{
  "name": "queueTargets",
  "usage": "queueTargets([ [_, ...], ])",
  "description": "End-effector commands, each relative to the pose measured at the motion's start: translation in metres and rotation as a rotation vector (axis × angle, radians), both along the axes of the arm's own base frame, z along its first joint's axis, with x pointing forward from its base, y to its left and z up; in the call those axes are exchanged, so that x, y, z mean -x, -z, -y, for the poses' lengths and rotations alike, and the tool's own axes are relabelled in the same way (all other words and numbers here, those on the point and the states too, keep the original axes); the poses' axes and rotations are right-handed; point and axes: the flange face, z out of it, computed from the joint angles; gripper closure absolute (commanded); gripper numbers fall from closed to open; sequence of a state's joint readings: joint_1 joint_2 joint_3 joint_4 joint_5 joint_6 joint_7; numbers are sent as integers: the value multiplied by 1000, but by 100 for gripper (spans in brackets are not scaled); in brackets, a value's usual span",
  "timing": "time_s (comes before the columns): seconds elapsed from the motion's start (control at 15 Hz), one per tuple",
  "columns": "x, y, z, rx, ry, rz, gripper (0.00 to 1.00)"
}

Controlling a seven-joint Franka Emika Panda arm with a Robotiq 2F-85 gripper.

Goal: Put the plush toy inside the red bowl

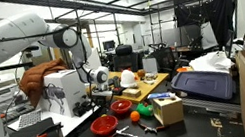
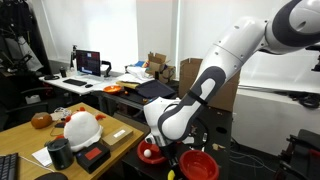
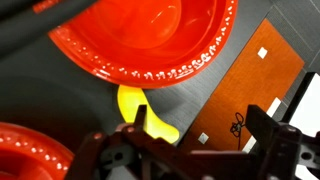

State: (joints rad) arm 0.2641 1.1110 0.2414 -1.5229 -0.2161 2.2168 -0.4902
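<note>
**Gripper (image 3: 195, 140) spread wide over the yellow toy (image 3: 140, 112), just outside the red bowl (image 3: 150, 40)**

Yellow and banana-shaped, the toy lies on the dark table (image 3: 215, 90) just outside the red bowl. Its upper end touches or nearly touches the bowl's scalloped rim; the wrist view does not settle which. It is not inside the bowl. Whether it is soft cannot be told. Part of the toy's middle disappears behind one of the black fingers (image 3: 115, 155), and the opposite finger stands well apart from it, across a broad gap. The jaws hold nothing, and the toy sits off-centre in that gap, close to the one finger.

The red bowl stands upright and shows only its glossy inside. A second red bowl (image 3: 25, 150) lies near it, past the toy, cut off by the corner of the wrist view. On the other side of the red bowl lies an orange-brown board (image 3: 265, 75) with small white squares.

In an exterior view the white arm (image 2: 235, 50) bends down toward the red bowl's spot. A wooden desk (image 2: 20, 140) beyond the bowl carries a white and red rounded thing (image 2: 82, 127) and a black mug (image 2: 60, 153). In an exterior view a green thing (image 1: 144, 110) and a small cardboard box (image 1: 167, 108) stand near the red bowl, apart from it.
</note>
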Motion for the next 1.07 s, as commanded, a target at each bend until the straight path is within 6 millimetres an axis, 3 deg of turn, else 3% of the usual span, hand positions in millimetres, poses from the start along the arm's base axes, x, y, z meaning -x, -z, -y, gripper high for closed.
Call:
queueTargets([
  [0.0, -7, 9, -2, -20, -24, 23, 0],
  [0.27, -8, 18, -1, -18, -31, 36, 0],
  [1.0, -15, 13, -2, -47, -58, 94, 0],
])
